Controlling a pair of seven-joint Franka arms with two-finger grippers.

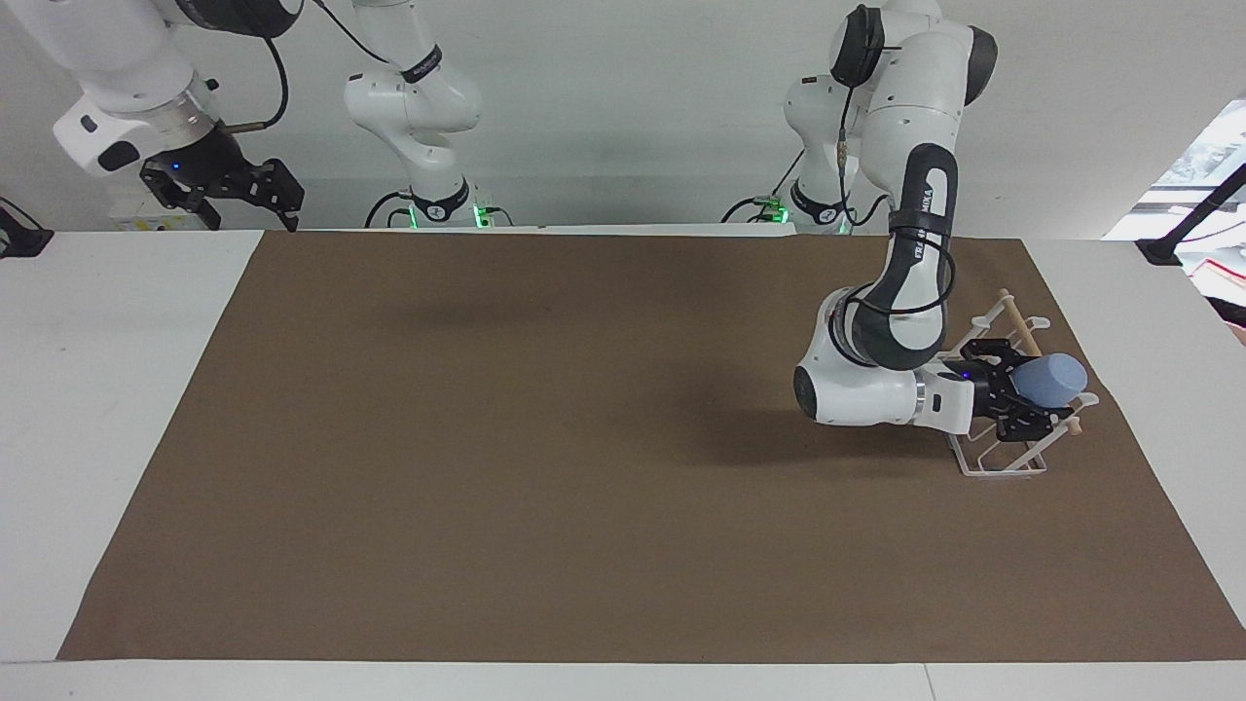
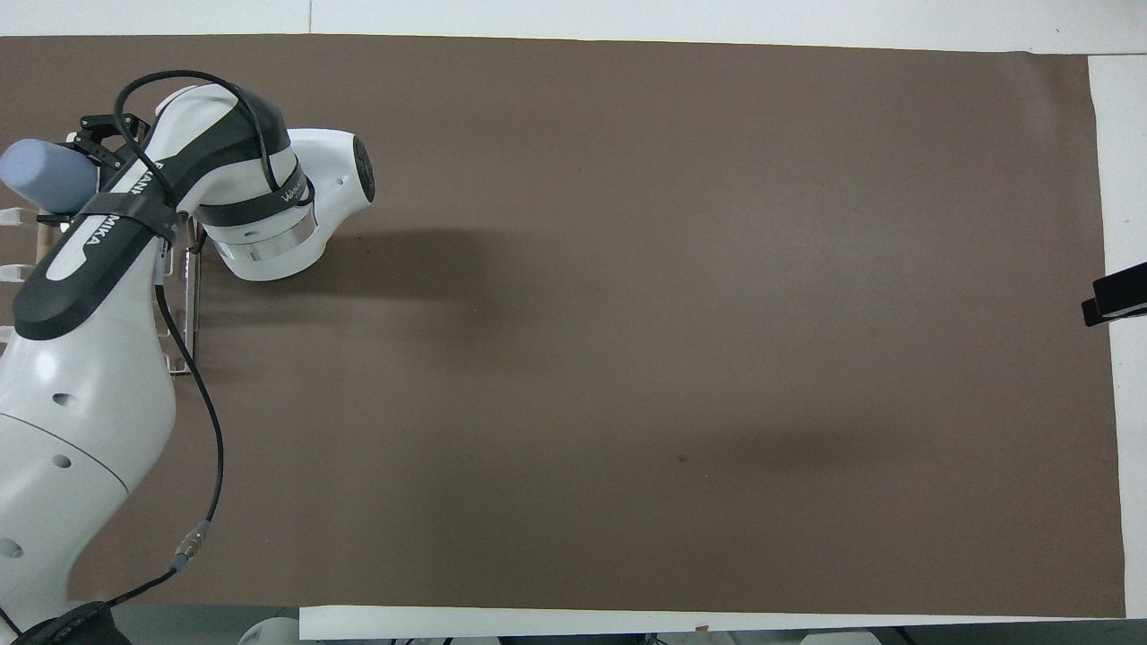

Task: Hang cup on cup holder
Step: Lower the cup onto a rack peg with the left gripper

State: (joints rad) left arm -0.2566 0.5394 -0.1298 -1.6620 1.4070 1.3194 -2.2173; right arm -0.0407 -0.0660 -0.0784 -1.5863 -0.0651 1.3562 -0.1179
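Up at the right arm's end of the table, the right gripper is hanging in the air above the white tabletop just off the mat, fingers spread and holding nothing; that arm is waiting.

Across the bare mat at the left arm's end, the left gripper is lying nearly level over the holder, pinching the cup by its wider, open end. The cup is lying on its side, closed base pointing away from the wrist toward the table's edge, up among the holder's slanted prongs and right by the wooden rod. Whether a prong is already sitting inside the cup's mouth I cannot tell; the fingers are covering that spot.

In the overhead view the left arm is hiding most of the holder, and only the cup, a few prong tips and the frame's right edge are poking out.

As for handling, the cup is looking like light, thin plastic: stiff enough to hold its shape, but smooth and tapered, so it is likely to slip toward its narrow end under a hard squeeze. Gripping near the rim (as now) is probably the sensible hold, since it is leaving the mouth lined up for a prong. The wire holder is probably light too and may shift if nudged.
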